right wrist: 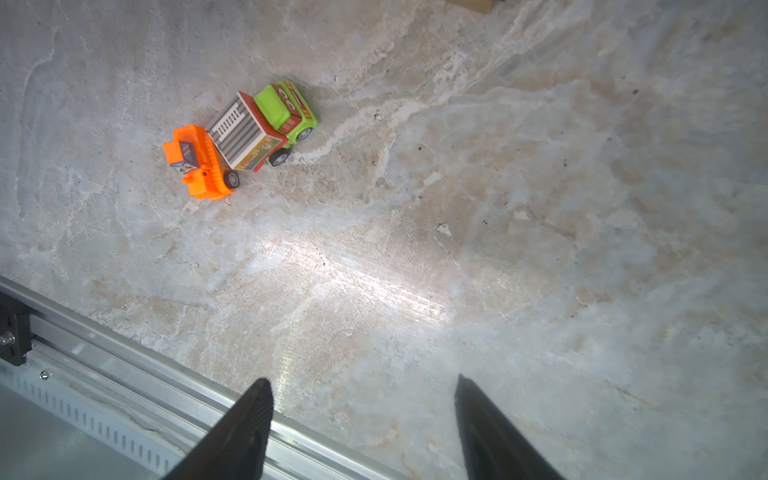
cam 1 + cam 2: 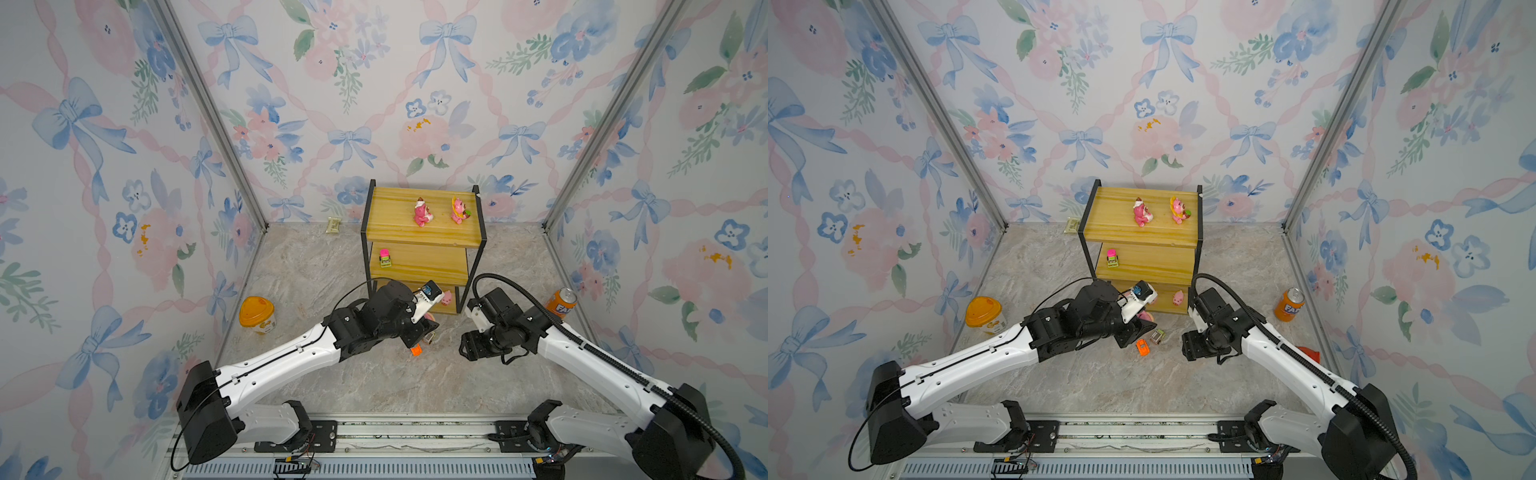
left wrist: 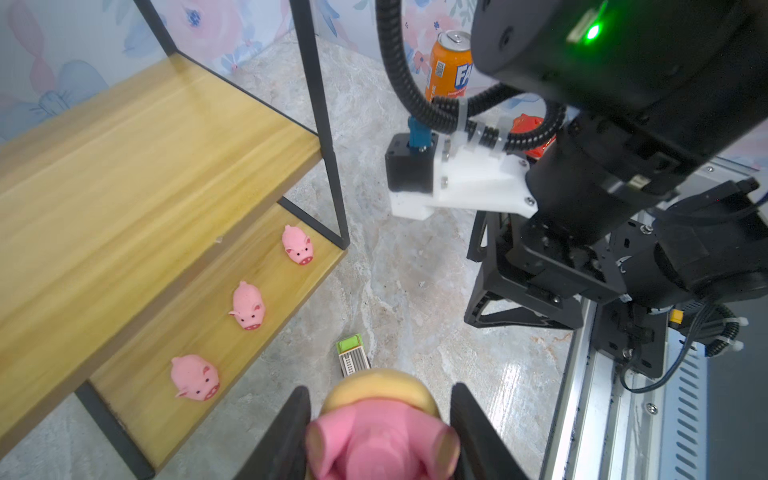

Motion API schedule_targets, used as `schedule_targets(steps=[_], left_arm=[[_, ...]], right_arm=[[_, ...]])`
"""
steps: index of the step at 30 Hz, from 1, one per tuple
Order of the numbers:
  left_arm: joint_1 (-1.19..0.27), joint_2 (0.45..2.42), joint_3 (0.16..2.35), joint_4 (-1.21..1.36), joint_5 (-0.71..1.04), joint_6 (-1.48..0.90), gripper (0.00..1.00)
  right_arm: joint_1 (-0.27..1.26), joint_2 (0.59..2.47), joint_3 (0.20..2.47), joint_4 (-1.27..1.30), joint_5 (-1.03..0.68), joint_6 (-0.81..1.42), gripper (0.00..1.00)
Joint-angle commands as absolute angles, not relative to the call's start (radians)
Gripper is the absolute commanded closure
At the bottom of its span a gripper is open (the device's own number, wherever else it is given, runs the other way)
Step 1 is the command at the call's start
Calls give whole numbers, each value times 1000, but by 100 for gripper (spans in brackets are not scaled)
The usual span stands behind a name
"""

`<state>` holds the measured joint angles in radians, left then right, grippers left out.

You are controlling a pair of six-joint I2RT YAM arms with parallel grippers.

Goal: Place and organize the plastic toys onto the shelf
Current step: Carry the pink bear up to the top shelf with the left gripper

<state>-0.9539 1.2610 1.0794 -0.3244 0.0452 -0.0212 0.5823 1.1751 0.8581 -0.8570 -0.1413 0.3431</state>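
Observation:
The shelf stands at the back middle. Two pink figurines stand on its top board and a pink-green car on the middle board. Three pink pigs line the bottom board. My left gripper is shut on a pink figurine with a yellow hat, held well above the floor in front of the shelf. An orange car and a grey-green car touch each other on the floor beside it. My right gripper hangs open and empty to their right.
An orange soda can stands right of the shelf and an orange-lidded yellow tub at the left wall. A small packet lies by the back wall, a red-orange object at the right wall. A metal rail runs along the front.

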Motion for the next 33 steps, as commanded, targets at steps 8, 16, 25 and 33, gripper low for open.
schedule_targets(steps=[8,16,25,33], left_arm=[[-921,1252,1258,-427,45,89,100],[-901,1259,1399,-442,-10,175,100],[-847,1273,1518,-446,-134,296,99],[-781,1297,1618,-444,-174,378,98]], right_arm=[[575,1192,904,-885,-162,300,28],[574,1200,908,-870,-181,286,28],[573,1194,899,-865,-196,273,28],[574,1187,887,-853,-215,273,29]])
